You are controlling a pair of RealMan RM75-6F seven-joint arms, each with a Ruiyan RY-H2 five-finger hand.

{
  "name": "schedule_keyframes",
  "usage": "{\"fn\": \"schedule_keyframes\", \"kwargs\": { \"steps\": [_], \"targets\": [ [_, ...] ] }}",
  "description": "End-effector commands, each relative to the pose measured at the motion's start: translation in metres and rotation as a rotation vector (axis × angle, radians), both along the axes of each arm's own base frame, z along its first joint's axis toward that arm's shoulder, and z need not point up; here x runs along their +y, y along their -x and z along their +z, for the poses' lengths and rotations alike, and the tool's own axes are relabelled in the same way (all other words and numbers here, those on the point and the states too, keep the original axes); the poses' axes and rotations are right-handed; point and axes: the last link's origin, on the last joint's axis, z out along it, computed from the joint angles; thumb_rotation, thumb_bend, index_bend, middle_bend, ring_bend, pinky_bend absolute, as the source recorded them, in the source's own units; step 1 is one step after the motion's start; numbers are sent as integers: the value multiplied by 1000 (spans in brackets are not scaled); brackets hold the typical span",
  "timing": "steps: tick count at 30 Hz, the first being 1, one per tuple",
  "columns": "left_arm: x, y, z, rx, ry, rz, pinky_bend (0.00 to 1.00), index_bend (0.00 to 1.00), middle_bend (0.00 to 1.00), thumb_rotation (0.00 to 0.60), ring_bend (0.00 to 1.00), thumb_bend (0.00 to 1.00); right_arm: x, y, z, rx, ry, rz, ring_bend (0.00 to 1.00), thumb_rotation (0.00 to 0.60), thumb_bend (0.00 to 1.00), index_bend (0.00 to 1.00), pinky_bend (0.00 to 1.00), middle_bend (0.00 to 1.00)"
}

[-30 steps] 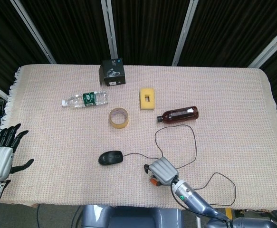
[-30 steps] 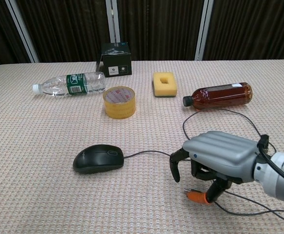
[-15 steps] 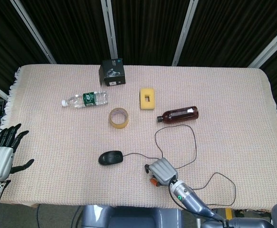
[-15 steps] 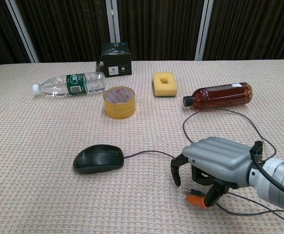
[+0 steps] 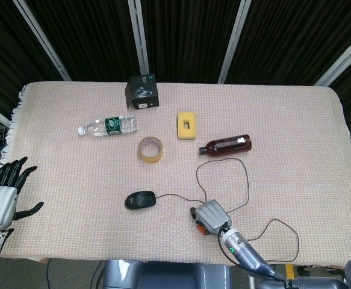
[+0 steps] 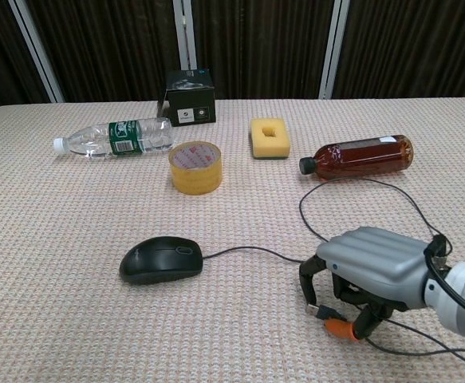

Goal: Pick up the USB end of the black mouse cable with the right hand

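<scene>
The black mouse [image 6: 160, 259] lies near the table's front, also seen in the head view [image 5: 140, 200]. Its thin black cable [image 6: 360, 185] runs right from the mouse, loops toward the brown bottle and comes back under my right hand [image 6: 372, 274]. That hand [image 5: 212, 216] arches over the cable's end with its fingers curled down. The small USB plug [image 6: 318, 309] sticks out to the left, pinched between a fingertip and the thumb [image 6: 340, 326]. My left hand [image 5: 0, 195] hovers off the table's front left corner, fingers spread and holding nothing.
A brown bottle [image 6: 360, 155] lies just behind the cable loop. Further back are a yellow sponge [image 6: 269, 137], a tape roll [image 6: 195, 167], a clear water bottle [image 6: 114, 136] and a black box [image 6: 188, 97]. The table's front edge is close to my right hand.
My right hand has shifted to the right and slightly back along the table, drawing the USB plug with it between thumb and finger. The mouse and left hand have stayed put.
</scene>
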Motion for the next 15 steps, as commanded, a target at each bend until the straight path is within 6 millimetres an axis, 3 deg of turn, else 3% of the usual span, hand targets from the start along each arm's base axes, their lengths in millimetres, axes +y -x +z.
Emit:
{"fn": "schedule_keyframes", "kwargs": {
  "steps": [1,5,15],
  "targets": [
    [0,0,0,-3,1,-1,0,164,0,600,0,157,2,2,1,12,4,-4,1000,600,334,461,894,1000],
    [-1,-1,0,-6,4,-2,0,167,0,600,0,153,4,2,2,22,2,-8,1000,600,348,493,894,1000],
    [0,-1,0,-19,6,-1,0,176,0,600,0,154,5,2,2,-8,21,-11,1000,600,422,697,893,1000]
  ]
}}
